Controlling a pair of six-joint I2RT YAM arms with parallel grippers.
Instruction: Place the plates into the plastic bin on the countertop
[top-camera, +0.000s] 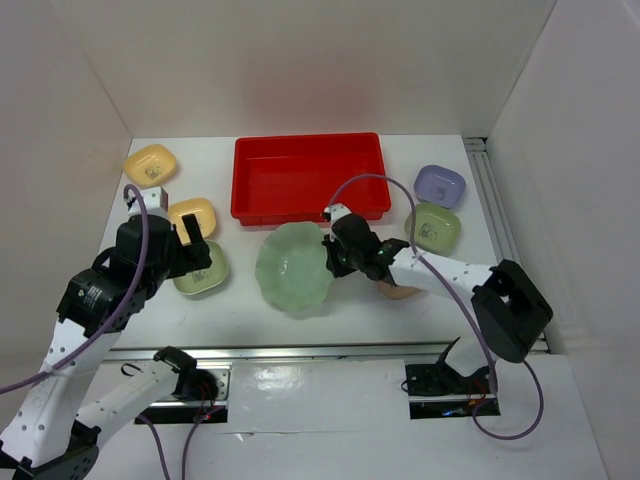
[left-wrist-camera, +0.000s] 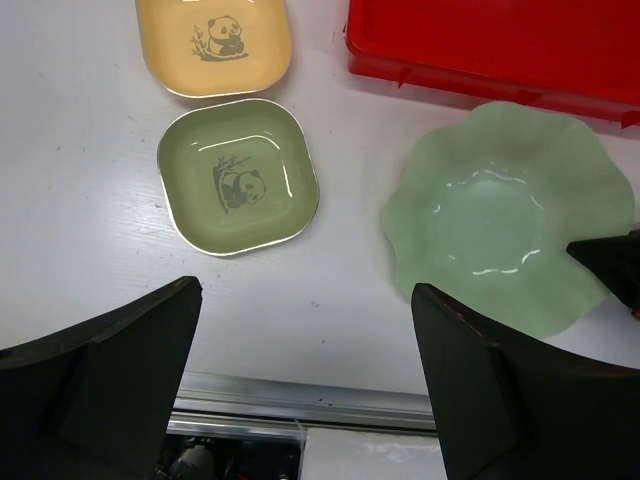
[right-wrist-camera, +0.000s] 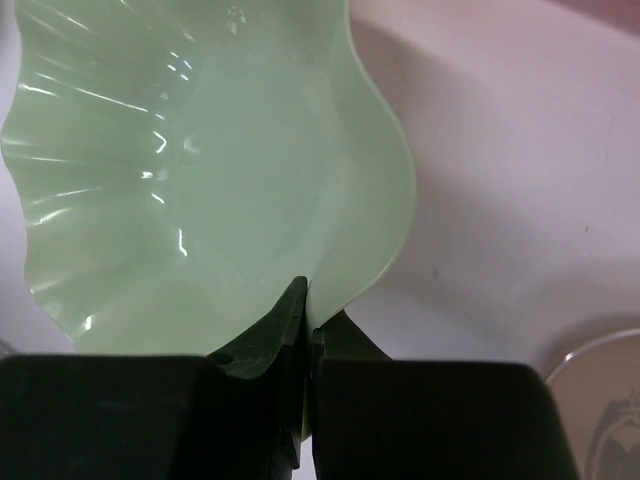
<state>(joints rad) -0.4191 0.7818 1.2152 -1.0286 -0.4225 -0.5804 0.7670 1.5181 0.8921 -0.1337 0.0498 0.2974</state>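
The large pale-green scalloped plate (top-camera: 290, 270) lies on the white countertop (top-camera: 350, 310) just in front of the red plastic bin (top-camera: 305, 180). My right gripper (top-camera: 333, 258) is shut on its right rim; in the right wrist view the gripper (right-wrist-camera: 310, 315) pinches the plate's edge (right-wrist-camera: 190, 170). My left gripper (top-camera: 195, 250) is open and empty above a small light-green plate (top-camera: 203, 275). In the left wrist view the left gripper (left-wrist-camera: 305, 380) is short of this plate (left-wrist-camera: 238, 175). Two yellow plates (top-camera: 150, 163) (top-camera: 192, 215) lie at the left.
A lavender plate (top-camera: 439, 185) and another green plate (top-camera: 432, 227) lie right of the bin. A brownish-pink plate (top-camera: 400, 291) is partly hidden under my right arm. The bin holds nothing. White walls stand at the left, back and right, and a metal rail (top-camera: 330, 352) runs along the front.
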